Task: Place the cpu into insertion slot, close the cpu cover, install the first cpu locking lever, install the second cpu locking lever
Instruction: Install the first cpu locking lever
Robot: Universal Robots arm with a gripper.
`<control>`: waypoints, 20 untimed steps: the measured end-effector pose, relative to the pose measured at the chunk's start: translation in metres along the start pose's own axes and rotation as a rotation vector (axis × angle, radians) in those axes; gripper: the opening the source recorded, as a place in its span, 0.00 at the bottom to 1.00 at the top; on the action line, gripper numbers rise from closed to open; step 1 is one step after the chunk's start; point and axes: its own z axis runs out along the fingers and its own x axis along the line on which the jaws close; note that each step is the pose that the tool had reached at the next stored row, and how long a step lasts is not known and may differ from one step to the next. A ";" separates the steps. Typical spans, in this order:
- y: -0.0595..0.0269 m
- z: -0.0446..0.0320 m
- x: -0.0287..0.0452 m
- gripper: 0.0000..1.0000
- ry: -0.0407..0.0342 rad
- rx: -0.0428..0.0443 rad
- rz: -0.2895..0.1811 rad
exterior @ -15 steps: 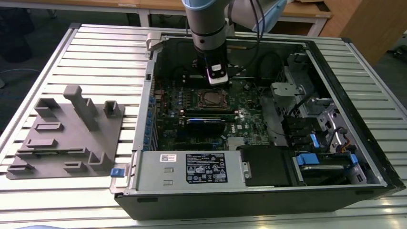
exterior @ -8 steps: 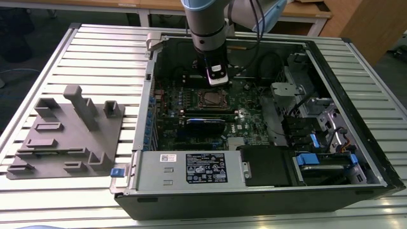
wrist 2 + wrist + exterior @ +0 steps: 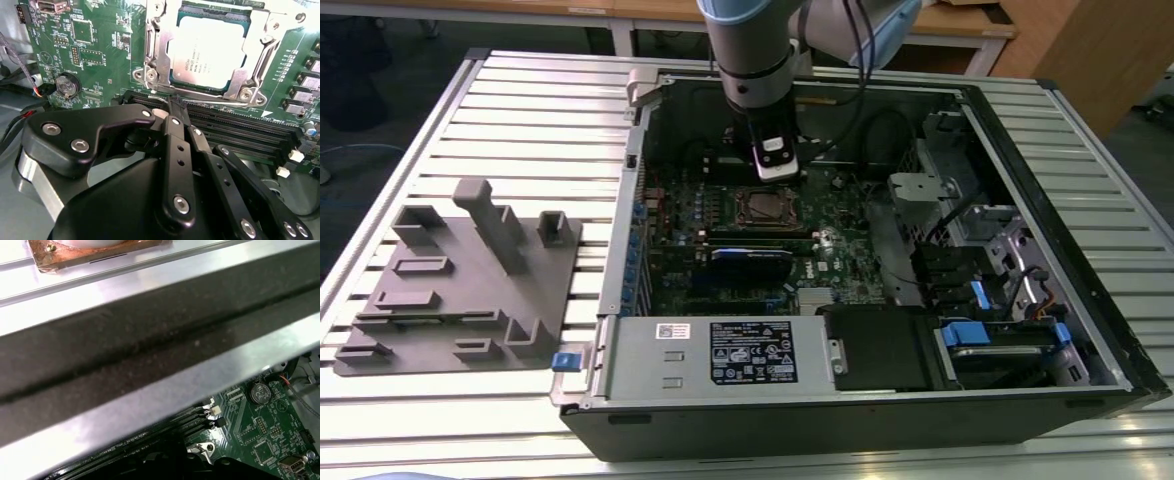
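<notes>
Second wrist view: the cpu [image 3: 207,47] lies beneath the lowered cpu cover [image 3: 262,40]. The gripper [image 3: 176,104], pinched together and empty, sits beside its edge.

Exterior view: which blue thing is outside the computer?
The small blue clip beside the grey fixture, just outside the case. The other blue parts sit inside it.

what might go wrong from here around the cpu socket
1. The end effector tip sits at the edge of the cpu cover, beside the long black slots; a slip could scrape them or the motherboard.
2. The thin locking lever along that edge may spring back if not hooked, lifting the cover off the cpu.
</notes>
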 end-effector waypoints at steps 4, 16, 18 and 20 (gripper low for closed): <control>-0.0010 0.0004 0.0022 0.11 -0.0074 -0.0035 -0.001; -0.0017 0.0019 0.0056 0.11 -0.0163 -0.0073 -0.003; -0.0019 0.0018 0.0063 0.11 -0.0165 -0.0077 -0.003; -0.0021 0.0017 0.0069 0.11 -0.0166 -0.0078 -0.003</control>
